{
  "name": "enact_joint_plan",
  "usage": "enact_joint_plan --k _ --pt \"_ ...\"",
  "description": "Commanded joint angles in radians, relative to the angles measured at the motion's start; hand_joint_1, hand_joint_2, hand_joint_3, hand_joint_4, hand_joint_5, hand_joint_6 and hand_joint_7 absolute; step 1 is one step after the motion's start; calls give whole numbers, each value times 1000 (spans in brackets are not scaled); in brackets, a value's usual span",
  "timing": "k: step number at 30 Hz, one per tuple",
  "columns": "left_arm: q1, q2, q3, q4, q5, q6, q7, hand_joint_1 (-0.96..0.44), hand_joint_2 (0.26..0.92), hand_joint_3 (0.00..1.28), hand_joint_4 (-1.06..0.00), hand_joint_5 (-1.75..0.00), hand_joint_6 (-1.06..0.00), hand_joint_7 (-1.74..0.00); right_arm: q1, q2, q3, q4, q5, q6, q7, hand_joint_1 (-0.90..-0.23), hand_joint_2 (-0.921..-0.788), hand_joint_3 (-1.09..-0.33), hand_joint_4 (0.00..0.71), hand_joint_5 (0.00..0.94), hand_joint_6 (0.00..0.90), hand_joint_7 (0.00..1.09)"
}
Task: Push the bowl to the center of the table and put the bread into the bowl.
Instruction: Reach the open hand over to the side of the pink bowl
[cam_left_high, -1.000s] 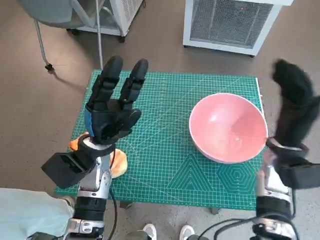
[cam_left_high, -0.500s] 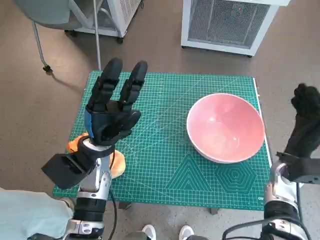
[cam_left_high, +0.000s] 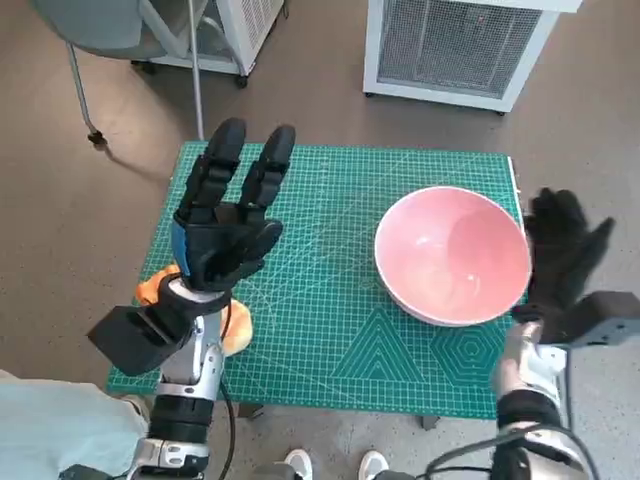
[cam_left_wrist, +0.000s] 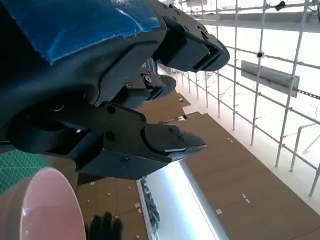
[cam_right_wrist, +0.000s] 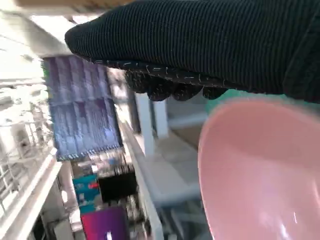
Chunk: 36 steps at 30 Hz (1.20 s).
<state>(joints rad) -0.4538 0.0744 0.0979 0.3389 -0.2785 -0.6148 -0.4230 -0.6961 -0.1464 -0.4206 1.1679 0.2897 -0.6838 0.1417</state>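
Gloved right hand (cam_left_high: 562, 260) hung spread and empty just outside the smooth pink plastic bowl (cam_left_high: 452, 256), which sat by that table edge; pushing too high could tip it, I judged.

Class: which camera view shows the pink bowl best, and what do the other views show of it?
The head view: it shows the whole pink bowl, its full rim and bare inside, standing on the green mat toward the table's right side. The left wrist view catches only a slice of its rim; the right wrist view shows part of it, blurred, under the glove.
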Motion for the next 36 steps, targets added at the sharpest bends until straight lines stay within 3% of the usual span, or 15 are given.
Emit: enact_joint_plan --k 1,11,18,36 --pt "2 8 3 -19 -2 7 1 -64 921 226 -379 -5 -515 -7 -15 35 6 28 8 45 31 -416 -921 -861 216 6 16 553" --pt "22 19 9 -41 -11 15 -2 -63 921 225 -383 -5 -519 -8 -75 68 23 58 -13 84 42 -417 -921 -859 213 3 26 546" --pt "37 22 14 -64 -11 28 4 -65 921 218 -386 -5 -522 -9 -117 82 41 80 -35 106 16 -437 -921 -845 239 6 80 452" --pt "51 33 24 -85 9 34 25 -65 921 205 -390 -4 -532 -11 -189 133 50 113 -31 179 10 -459 -921 -816 269 4 154 375"
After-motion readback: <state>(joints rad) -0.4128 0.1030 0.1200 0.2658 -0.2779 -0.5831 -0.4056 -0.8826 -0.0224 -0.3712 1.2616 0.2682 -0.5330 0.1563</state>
